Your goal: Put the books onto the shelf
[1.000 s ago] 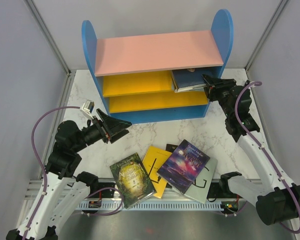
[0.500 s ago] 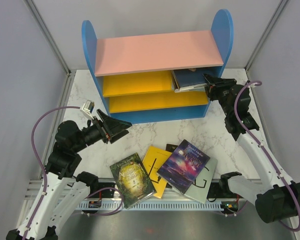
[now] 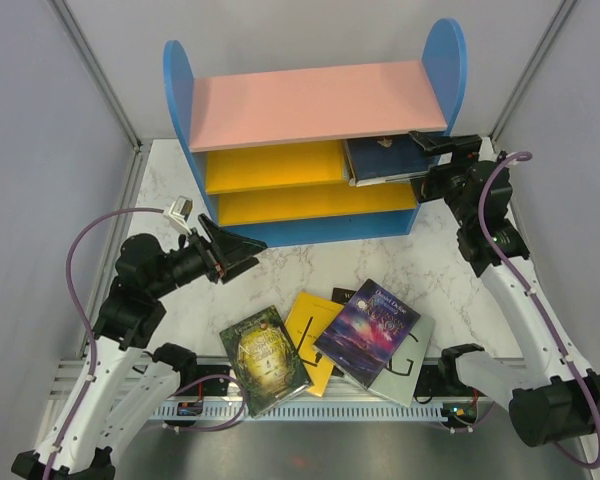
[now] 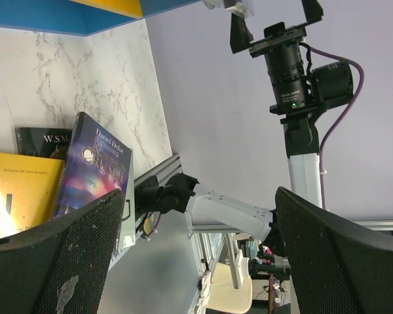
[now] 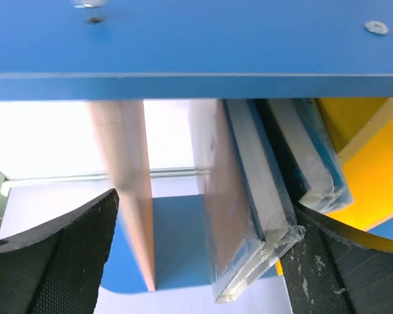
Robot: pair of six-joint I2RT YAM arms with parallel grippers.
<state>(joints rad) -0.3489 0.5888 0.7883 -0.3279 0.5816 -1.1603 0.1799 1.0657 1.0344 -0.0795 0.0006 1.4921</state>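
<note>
The shelf (image 3: 310, 100) stands at the back, with a pink top, yellow boards and blue sides. At the right end of its upper yellow board lie two dark blue books (image 3: 385, 158). My right gripper (image 3: 438, 165) is open at their outer edge. In the right wrist view the wrapped books (image 5: 249, 216) sit loose between wide jaws of the right gripper (image 5: 206, 216). On the table near the front lie a green-gold book (image 3: 264, 357), a yellow one (image 3: 315, 340), a purple one (image 3: 368, 328), a pale grey one (image 3: 408, 362) and a black one (image 3: 342, 295). My left gripper (image 3: 242, 252) hangs open and empty, left of them.
Grey walls close in the marble table (image 3: 280, 275) on both sides and behind. The left wrist view looks across the purple book (image 4: 95, 167) and yellow book (image 4: 19, 196) toward the right arm (image 4: 295, 85). The arm bases and a metal rail (image 3: 320, 408) line the near edge.
My right gripper has opened and let go of the book on the upper shelf board. The left arm has shifted slightly.
</note>
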